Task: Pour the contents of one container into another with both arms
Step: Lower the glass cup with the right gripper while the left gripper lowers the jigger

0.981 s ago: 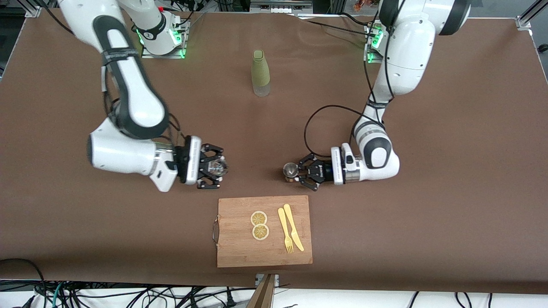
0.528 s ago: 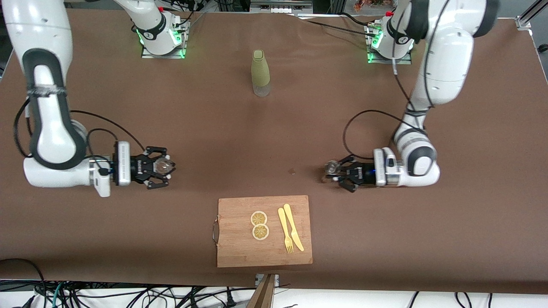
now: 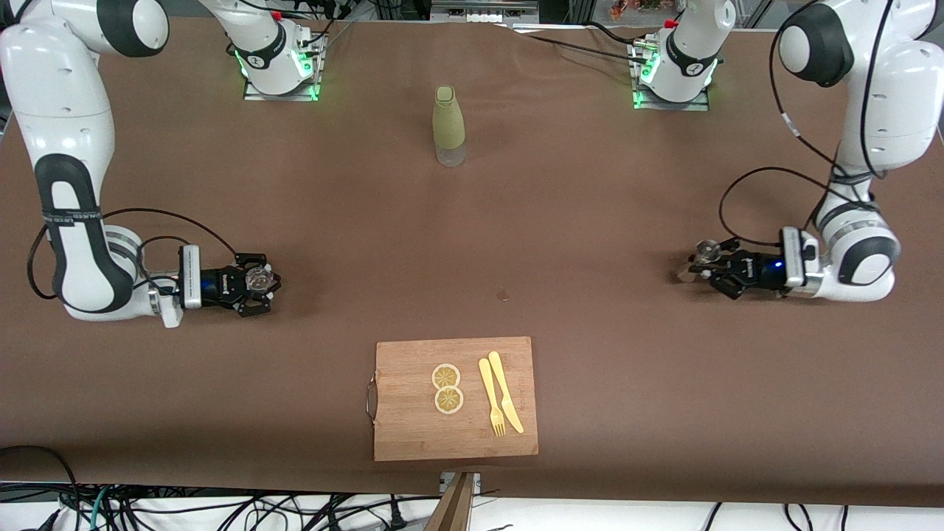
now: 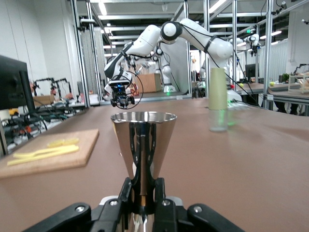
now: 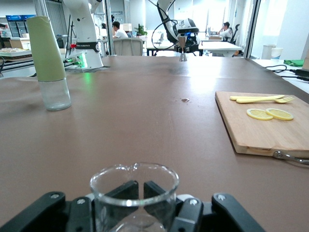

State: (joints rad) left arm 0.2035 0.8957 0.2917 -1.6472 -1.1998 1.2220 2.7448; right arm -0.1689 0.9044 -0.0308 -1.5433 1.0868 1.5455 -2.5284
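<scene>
The left gripper (image 3: 709,267) is clamping tight on a metal jigger (image 4: 143,145), holding it upright over the left arm's end of the brown bench (image 3: 590,184). The right gripper (image 3: 258,284) is gripping a clear glass beaker (image 5: 134,193) upright over the right arm's end. Between them a cutting board (image 3: 413,420) is lying, nearer the front camera, with a green bottle (image 3: 448,125) standing farther away.
</scene>
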